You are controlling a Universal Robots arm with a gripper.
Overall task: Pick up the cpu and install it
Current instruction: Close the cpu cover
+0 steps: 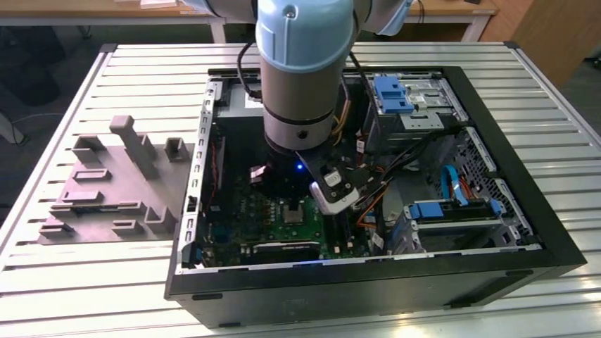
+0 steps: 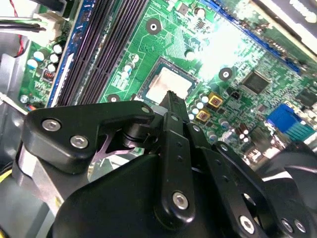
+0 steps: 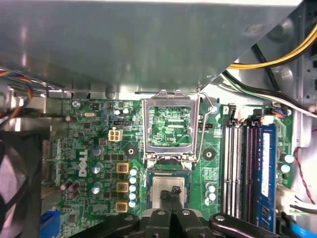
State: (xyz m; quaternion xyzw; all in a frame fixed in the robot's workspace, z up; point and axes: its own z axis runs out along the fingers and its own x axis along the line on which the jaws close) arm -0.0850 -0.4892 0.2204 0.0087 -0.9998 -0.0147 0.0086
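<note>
The cpu point(image 3: 168, 188) is a small flat square with a pale silver-beige metal top and a thin darker rim. It lies flat in its seat on the green motherboard point(image 3: 99, 148), just below the raised silver frame point(image 3: 171, 126), which stands tilted up and open. In the second wrist view the same chip point(image 2: 168, 83) shows as a pale, slightly glossy square inside a darker border, beside the long dark memory slots point(image 2: 106, 39).

The end effector point(image 3: 171, 194) hangs right over the chip in the first wrist view, its two black fingertips point(image 3: 165, 195) drawn together with no gap between them and nothing gripped; whether the tips touch the metal top cannot be told.

In the exterior view the arm point(image 1: 300, 77) reaches down into the open computer case point(image 1: 507, 176), which lies on a slatted metal worktop point(image 1: 141, 63). A grey moulded tray point(image 1: 108, 190) with upright posts sits on the exterior view's left of the case.
</note>
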